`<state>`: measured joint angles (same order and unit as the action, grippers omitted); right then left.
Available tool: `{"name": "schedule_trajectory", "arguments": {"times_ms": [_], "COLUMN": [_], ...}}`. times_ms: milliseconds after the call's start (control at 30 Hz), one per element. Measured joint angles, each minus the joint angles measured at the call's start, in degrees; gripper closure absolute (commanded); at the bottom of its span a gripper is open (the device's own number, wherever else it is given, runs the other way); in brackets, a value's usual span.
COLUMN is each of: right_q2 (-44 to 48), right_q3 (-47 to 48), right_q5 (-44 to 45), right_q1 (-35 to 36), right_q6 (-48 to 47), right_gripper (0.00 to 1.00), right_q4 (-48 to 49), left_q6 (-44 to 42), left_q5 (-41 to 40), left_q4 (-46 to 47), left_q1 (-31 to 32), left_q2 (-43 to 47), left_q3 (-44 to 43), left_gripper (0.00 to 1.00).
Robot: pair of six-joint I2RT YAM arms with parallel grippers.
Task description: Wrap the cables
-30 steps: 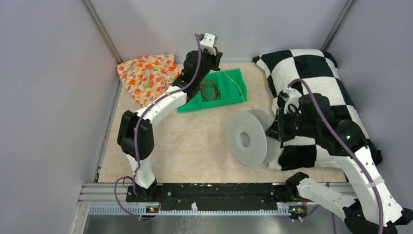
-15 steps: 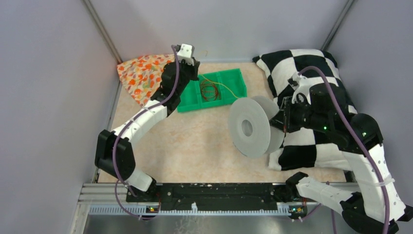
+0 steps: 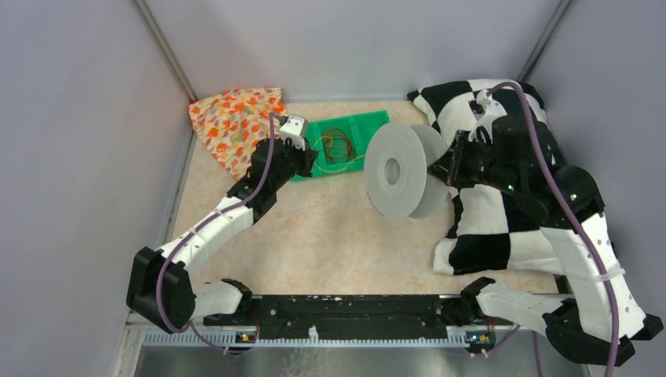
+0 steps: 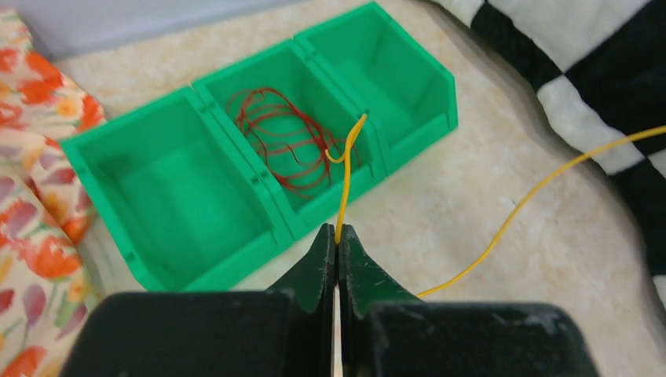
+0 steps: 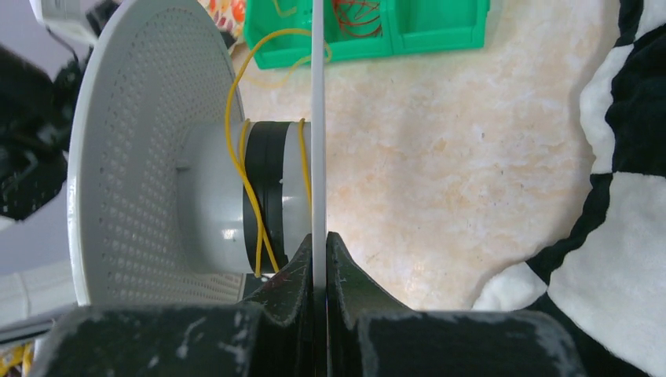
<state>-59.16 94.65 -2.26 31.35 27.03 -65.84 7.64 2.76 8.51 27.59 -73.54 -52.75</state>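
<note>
Thin yellow-orange cable (image 4: pixel 346 177) sticks out of the clenched left tool (image 4: pixel 337 233); right tool (image 5: pixel 320 240) grasps the grey perforated plastic spool (image 5: pixel 133 157).

Top view: fixed high above and behind the arm bases, facing down and forward across the whole surface (image 3: pixel 330 228) to the back wall; distant, with both arms in full.
Left wrist view: rides the left arm and looks out along the left jaws at its bottom edge, angled down, close to the green bin (image 4: pixel 157 181) and the yellow wire (image 4: pixel 345 188).
Right wrist view: looks out along the right jaws, very close to the spool (image 5: pixel 141 157), whose thin flange is edge-on at centre.
Shared by all three: green bin, checkered cushion (image 3: pixel 503 228), surface.
Shared by top and right wrist: spool.
</note>
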Motion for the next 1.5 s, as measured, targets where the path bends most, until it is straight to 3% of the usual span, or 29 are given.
{"name": "schedule_trajectory", "arguments": {"times_ms": [200, 433, 667, 1200, 1500], "right_q2": [-3.23, -5.95, -7.67, -10.67, -10.91], "right_q3": [1.81, 4.42, 3.19, -9.57, -13.79], "right_q5": [4.35, 10.34, 16.15, 25.35, 25.51], "right_q1": [-0.13, -0.5, -0.74, -3.52, -5.55], "right_q6": [2.12, 2.6, 1.33, -3.96, -5.07], "right_gripper": [1.0, 1.0, 1.0, 1.0, 1.0], "right_q4": [3.56, 6.97, 8.26, 11.47, 14.12], "left_q6": [3.21, 6.88, 12.46, 19.1, 19.06], "left_q5": [-0.94, -8.02, -13.16, -21.9, -23.91], "left_q4": [-4.46, -10.88, -16.02, -23.74, -24.17], "left_q1": [4.55, 19.65, 29.35, 51.43, 56.5], "left_q2": [6.84, 12.48, 15.87, 13.44, 9.29], "left_q3": [6.23, 7.74, 7.78, -1.03, -4.5], "left_gripper": [1.0, 1.0, 1.0, 1.0, 1.0]}}
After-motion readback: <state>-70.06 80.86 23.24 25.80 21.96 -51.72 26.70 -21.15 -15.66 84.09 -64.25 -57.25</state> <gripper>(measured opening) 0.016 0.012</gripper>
